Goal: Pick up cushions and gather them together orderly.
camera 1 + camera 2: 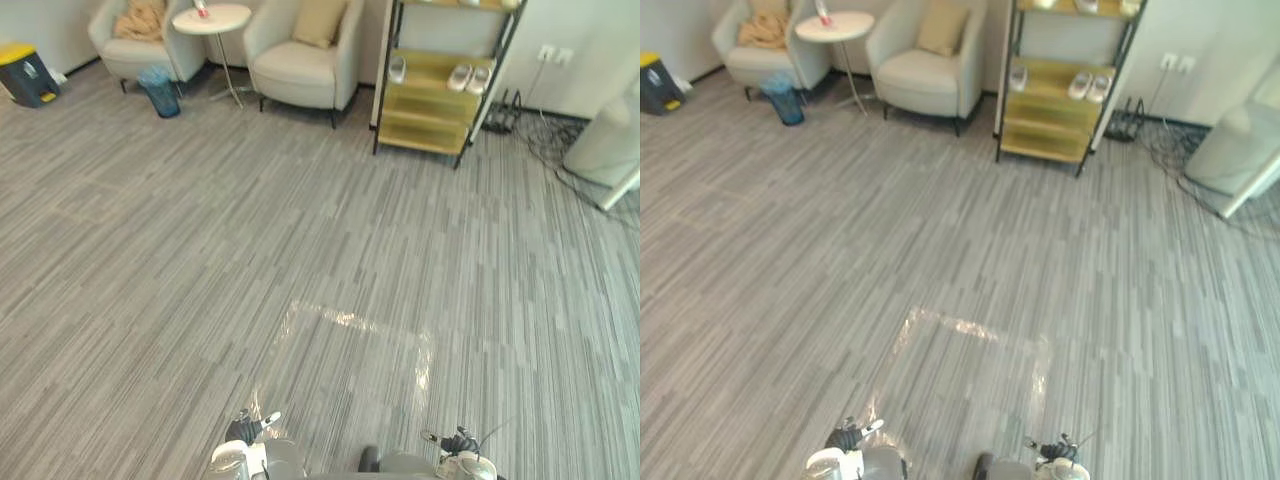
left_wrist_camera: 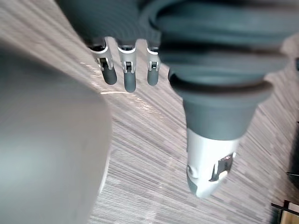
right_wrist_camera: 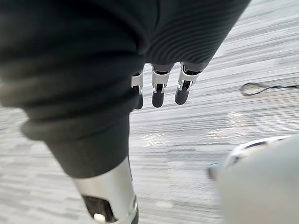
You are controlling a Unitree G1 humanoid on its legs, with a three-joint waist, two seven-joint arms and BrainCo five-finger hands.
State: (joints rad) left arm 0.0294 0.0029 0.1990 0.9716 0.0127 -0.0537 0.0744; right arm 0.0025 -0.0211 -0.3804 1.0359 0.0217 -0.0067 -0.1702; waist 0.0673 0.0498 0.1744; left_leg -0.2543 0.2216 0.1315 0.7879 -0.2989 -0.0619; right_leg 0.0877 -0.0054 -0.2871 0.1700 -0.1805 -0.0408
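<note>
Both hands hang low over the grey striped carpet floor and hold nothing. In its wrist view the left hand has its fingers straight and loosely apart, with the thumb well clear of them. The right hand is the same, with relaxed straight fingers, the thumb set apart and only carpet beyond.

The cushions sit far from the hands, by the back wall, either side of a small round white counter. Just right of the counter stands a pale armchair with a beige cushion leaning upright against its back. Just left of the counter is a second armchair, which holds a crumpled tan piece; I cannot tell whether this is a cushion or a throw. A small red item stands on the counter.

On the floor in front of the counter and slightly left is a blue bin. Well left of the counter is a black bin with a yellow lid. Well right of it, past the beige-cushion armchair, a dark-framed shelf with yellowish boards carries pale slippers.
</note>
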